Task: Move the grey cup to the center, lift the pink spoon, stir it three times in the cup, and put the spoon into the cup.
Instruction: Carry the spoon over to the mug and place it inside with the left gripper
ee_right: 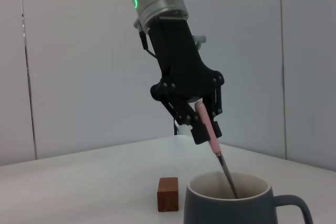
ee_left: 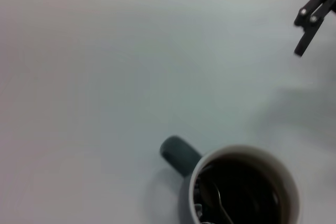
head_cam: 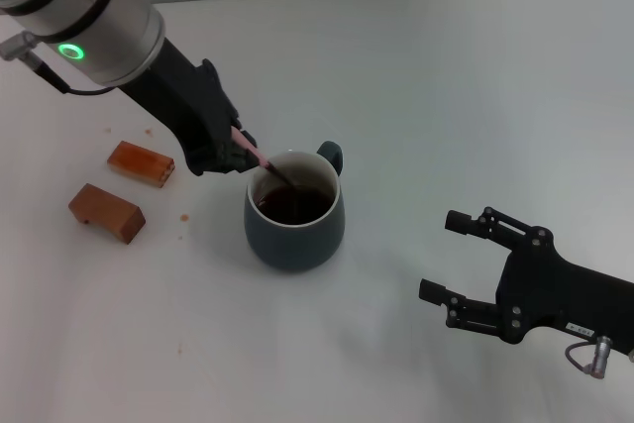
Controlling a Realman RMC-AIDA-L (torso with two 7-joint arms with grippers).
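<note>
The grey cup (head_cam: 294,213) stands mid-table with dark brown liquid inside and its handle at the far side. It also shows in the left wrist view (ee_left: 241,187) and the right wrist view (ee_right: 236,203). My left gripper (head_cam: 241,149) is just left of the cup's rim, shut on the pink spoon (head_cam: 256,155). The spoon slants down into the cup, its bowl in the liquid (ee_left: 220,203). In the right wrist view the pink handle (ee_right: 207,124) sits between the left fingers. My right gripper (head_cam: 456,257) is open and empty at the front right, away from the cup.
Two brown rectangular blocks (head_cam: 141,162) (head_cam: 106,212) lie left of the cup, with a few brown specks (head_cam: 183,217) on the white table. One block (ee_right: 168,194) shows in the right wrist view behind the cup.
</note>
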